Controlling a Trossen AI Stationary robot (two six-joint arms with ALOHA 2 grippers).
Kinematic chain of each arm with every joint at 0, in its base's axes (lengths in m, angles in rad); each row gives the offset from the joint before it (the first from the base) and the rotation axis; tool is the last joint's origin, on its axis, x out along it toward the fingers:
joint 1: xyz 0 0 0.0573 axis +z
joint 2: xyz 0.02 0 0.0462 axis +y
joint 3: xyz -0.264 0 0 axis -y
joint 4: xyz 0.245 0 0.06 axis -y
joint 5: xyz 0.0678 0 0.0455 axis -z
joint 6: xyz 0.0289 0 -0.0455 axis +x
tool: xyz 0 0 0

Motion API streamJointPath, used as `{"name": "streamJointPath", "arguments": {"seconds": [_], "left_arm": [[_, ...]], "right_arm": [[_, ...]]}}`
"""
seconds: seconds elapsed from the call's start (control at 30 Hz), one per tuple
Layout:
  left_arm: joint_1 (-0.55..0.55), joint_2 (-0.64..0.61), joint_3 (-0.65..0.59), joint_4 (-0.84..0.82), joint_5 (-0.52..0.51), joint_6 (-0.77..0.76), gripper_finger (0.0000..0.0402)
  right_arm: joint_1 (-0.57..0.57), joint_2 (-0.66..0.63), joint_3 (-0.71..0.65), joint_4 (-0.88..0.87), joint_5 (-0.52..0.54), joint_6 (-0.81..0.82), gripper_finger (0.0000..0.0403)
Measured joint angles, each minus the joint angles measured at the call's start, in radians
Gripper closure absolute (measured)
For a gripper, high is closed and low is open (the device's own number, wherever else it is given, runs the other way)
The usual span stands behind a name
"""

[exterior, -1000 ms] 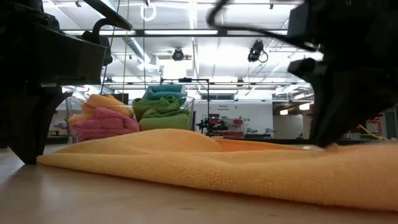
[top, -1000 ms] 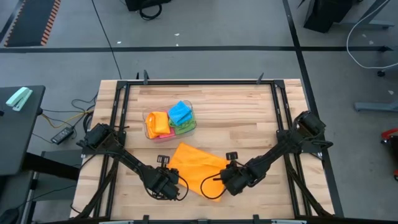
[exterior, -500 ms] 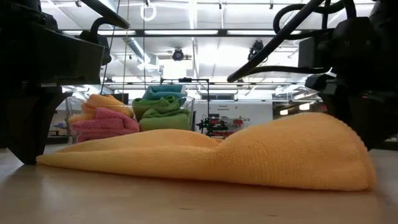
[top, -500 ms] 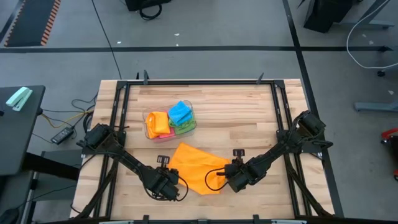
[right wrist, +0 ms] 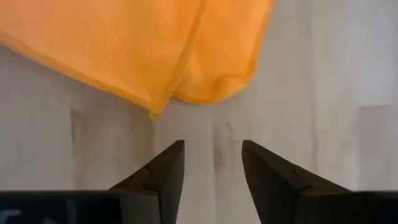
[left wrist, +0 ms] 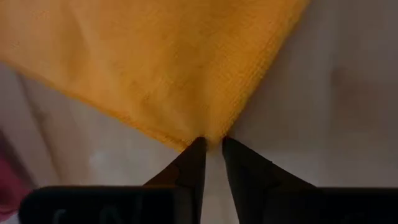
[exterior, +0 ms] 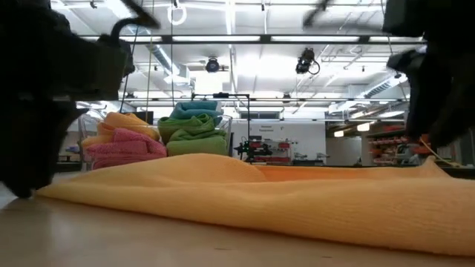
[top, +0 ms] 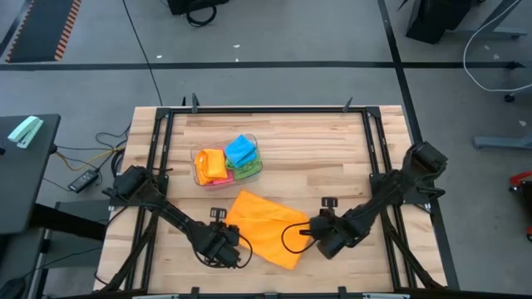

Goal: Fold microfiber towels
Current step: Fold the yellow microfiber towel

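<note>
An orange microfiber towel (top: 266,228) lies spread on the wooden table, one corner pointing toward the near edge. In the right wrist view its near right end (right wrist: 217,81) is doubled over on itself. My left gripper (top: 223,249) points down at the towel's near left corner (left wrist: 210,138), its fingers a narrow gap apart with the corner tip right at that gap. My right gripper (top: 314,241) stands open just right of the towel, with bare table between its fingers (right wrist: 212,146). My left gripper comes at the towel's near left corner (left wrist: 205,134) from above, pointing down. The corner's tip lies on the table at the gap between the two fingertips. I cannot tell whether the fingers touch it.
A clear tub (top: 227,164) with folded pink, orange, blue and green towels stands beyond the orange towel, toward the far left; it also shows in the low view (exterior: 159,133). Black frame rails (top: 376,149) run along the table's sides. Bare wood lies at the far right.
My right gripper raised the towel's right end into a hump, then opened, let go and drew back toward the table's right edge. The raised end has dropped back onto the table, so the towel lies low again, its left part unmoved.
</note>
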Motion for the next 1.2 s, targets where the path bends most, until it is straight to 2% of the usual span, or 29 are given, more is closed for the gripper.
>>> {"name": "streamJointPath", "arguments": {"seconds": [0.1, 0.17, 0.27, 0.33, 0.5, 0.63, 0.73, 0.9, 1.2], "left_arm": [[-0.01, 0.003, 0.04, 0.016, 0.038, -0.004, 0.0332], [-0.024, 0.003, 0.063, 0.027, 0.055, -0.004, 0.0335], [-0.041, 0.002, 0.07, 0.076, 0.081, -0.004, 0.0336], [-0.048, 0.002, 0.072, 0.126, 0.085, -0.003, 0.0334], [-0.057, 0.002, 0.081, 0.132, 0.126, -0.001, 0.0329], [-0.055, -0.001, 0.1, 0.133, 0.113, 0.053, 0.0335], [-0.046, -0.001, 0.1, 0.136, 0.04, 0.133, 0.0341], [-0.021, -0.002, 0.1, 0.135, -0.117, 0.186, 0.0346], [0.007, -0.002, 0.099, 0.133, -0.122, 0.126, 0.034]], "right_arm": [[0.038, -0.041, 0.0, 0.023, 0.075, -0.007, 0.0233], [0.063, -0.051, 0.0, 0.082, 0.169, -0.037, 0.0233], [0.073, -0.044, 0.0, 0.228, 0.311, -0.135, 0.0233], [0.058, -0.026, 0.001, 0.331, 0.338, -0.217, 0.0233], [-0.014, 0.011, 0.001, 0.498, 0.314, -0.296, 0.0233], [-0.069, 0.051, 0.0, 0.589, 0.183, -0.334, 0.0233], [-0.088, 0.095, 0.0, 0.652, 0.11, -0.347, 0.0233], [-0.111, 0.145, 0.0, 0.673, 0.124, -0.339, 0.0233], [-0.203, 0.233, 0.001, 0.783, 0.147, -0.492, 0.0233]]}}
